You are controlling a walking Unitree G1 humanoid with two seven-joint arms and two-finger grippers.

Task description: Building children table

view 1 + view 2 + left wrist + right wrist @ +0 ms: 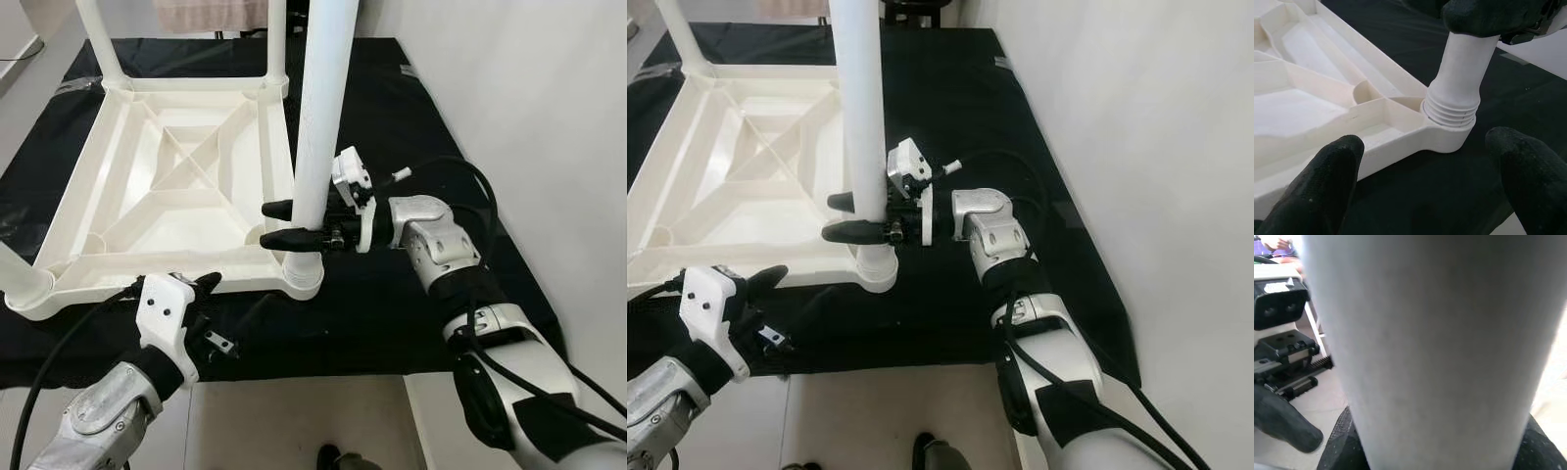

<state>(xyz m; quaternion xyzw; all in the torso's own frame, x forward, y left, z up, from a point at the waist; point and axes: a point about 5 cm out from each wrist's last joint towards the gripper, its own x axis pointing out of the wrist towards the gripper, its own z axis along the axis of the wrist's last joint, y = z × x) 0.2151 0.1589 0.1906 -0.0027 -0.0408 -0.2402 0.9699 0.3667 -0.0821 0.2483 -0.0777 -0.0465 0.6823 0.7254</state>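
- Plainly, the white round plastic table leg [318, 108] looks light, hollow and stiff; a smooth, likely slippery tube, so a firm squeeze low on the shaft, just above the socket, is judged best for turning w/o wobble.
- The leg is held upright in the near right corner socket [1448, 134] of the upside-down white ribbed plastic tabletop [171, 186]; threads at the leg's base [1452, 111] are seen partly exposed above the socket rim, so it is judged not fully screwed in yet.
- The right hand [294, 223] is clamped around the leg's lower shaft, one black finger on each side, approx. level.
- The left hand [1425, 181] is spread wide w/ nothing gripped; it hovers just beside the tabletop's near edge, aimed at the socket corner, and is not seen touching it.
- The tabletop lies flat on a black cloth sheet [392, 127] on a table; cross-braced ribs and a square centre panel are visible on its underside. It is thin-walled but rigid, probably light enough to slide on the cloth when the leg is twisted, so bracing at the rim near the socket is advised.
- Other white legs [96, 34] are already standing at the far corners; another leg [20, 279] is fitted at the near left corner.
- Risk: cross-threading if the leg is tilted.
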